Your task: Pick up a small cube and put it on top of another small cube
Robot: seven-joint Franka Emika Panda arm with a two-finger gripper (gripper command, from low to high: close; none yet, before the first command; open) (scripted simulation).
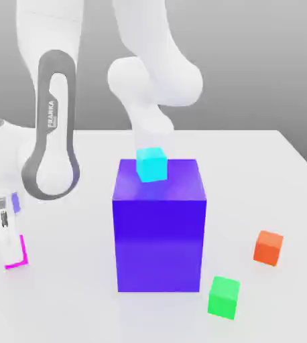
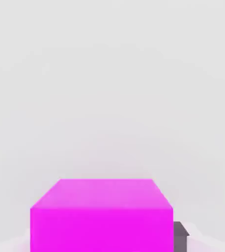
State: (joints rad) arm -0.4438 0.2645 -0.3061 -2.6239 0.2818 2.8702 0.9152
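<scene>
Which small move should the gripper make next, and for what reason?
Probably lift straight up. The gripper looks shut on the small magenta cube, low on the white table; the small green cube waits to the front right of the big blue-purple block.

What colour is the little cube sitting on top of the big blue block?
Cyan. The small cube on the blue-purple block shows best in the exterior view.

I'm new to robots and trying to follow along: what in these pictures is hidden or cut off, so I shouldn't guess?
- Magenta cube: in the exterior view, mostly hidden behind the tool's finger; just a pink edge shows.
- Same cube in the hand view: cut off by the picture's edge.
- Cyan cube: its resting spot is in plain view, on top of the blue-purple block.
</scene>
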